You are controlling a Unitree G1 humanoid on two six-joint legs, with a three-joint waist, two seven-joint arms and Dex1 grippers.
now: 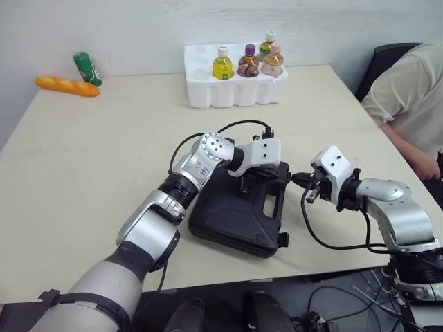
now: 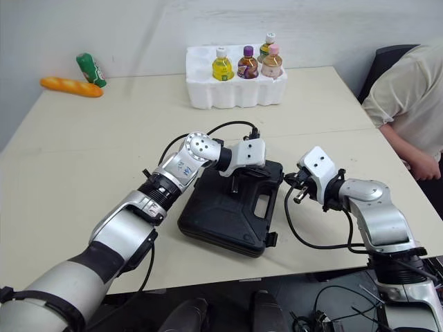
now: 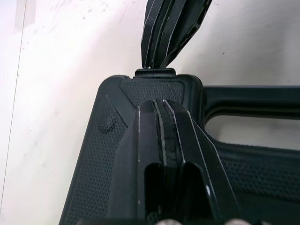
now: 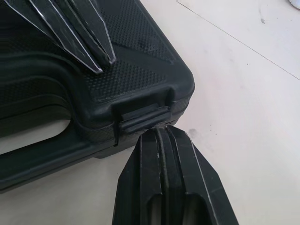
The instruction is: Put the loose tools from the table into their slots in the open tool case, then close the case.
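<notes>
The black tool case [image 1: 232,218] lies shut on the table near the front edge, handle side toward the right arm. My left gripper [image 1: 244,181] is shut, and its fingertips rest on the lid's corner by the handle [image 3: 243,119]. My right gripper [image 1: 300,180] is shut too, with nothing held. Its tip touches the small latch [image 4: 143,117] on the case's side edge. In the right wrist view the left gripper's fingers [image 4: 84,35] press down on the textured lid [image 4: 136,70]. No loose tools lie on the table.
A white foam tray [image 1: 232,93] with several drink bottles stands at the back. A bread loaf [image 1: 68,86] and a green bottle [image 1: 87,68] lie at the back left. A seated person [image 1: 408,104] is at the table's right edge. Black cables loop around both wrists.
</notes>
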